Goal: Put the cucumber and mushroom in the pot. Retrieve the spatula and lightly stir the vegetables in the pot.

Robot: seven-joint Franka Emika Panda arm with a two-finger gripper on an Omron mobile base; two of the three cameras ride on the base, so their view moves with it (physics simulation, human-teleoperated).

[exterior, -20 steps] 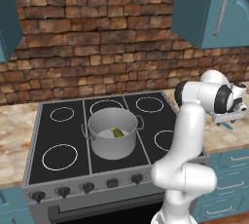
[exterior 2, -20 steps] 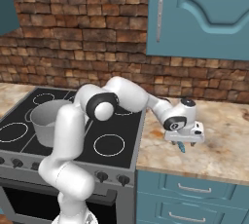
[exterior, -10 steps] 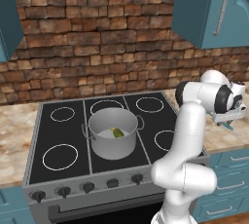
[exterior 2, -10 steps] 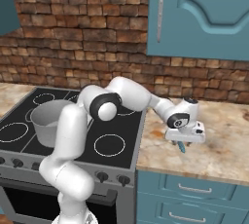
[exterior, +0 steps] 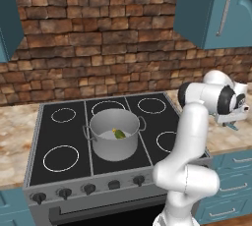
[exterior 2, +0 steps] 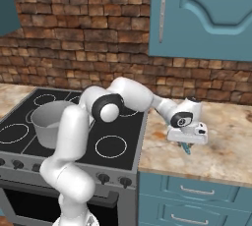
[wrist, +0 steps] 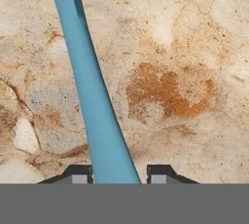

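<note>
Gripper is straddling the spatula handle on the table, its fingertips apart and not yet clamping. Retrieving is underway; next, closing and lifting toward the pot.

Thin teal-blue spatula handle, running from the upper left edge down to the bottom centre, widening toward the near end. Lower end of handle set between the two small dark fingertips of the pincer, left tip just beside it, right tip slightly apart. Beneath, mottled beige stone desk with a rust-orange patch right of the handle.
</note>
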